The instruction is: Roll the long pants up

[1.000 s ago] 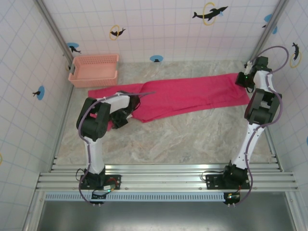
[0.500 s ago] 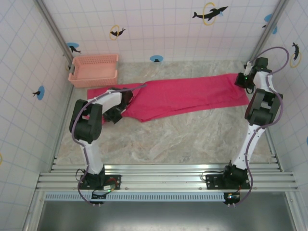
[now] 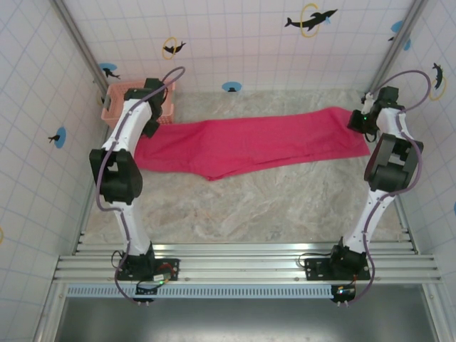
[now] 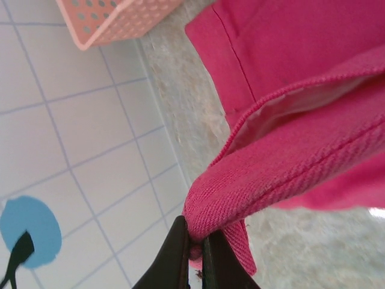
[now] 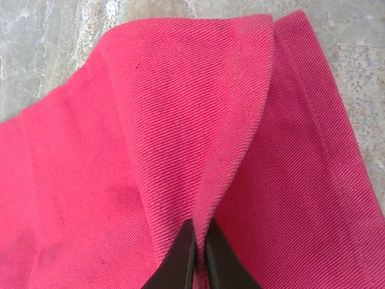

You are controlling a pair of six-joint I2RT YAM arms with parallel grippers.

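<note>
Stretching from side to side across the far half of the marbled table, the long pants lie as one long magenta band, mostly flat, with a blunt point of cloth dipping toward the near edge around the middle. The left gripper is at the band's left end, just beside the pale pink mesh basket that sits in the far left corner against the tiled wall. From the left wrist, the left gripper has its jaws drawn almost together, with a thick stitched edge of the long pants nipped between the dark fingers. That edge is raised off the table in a curl, and a paler inner face shows in the opening behind it. A corner of the basket and a blue sticker on the wall lie beyond. The right gripper is at the opposite end of the band, near the right wall. From the right wrist, the right gripper has its jaws all but closed on a pinched ridge of the long pants, the hemmed cloth rising into a fold between the fingers while the fabric on either side slopes down to the table.
</note>
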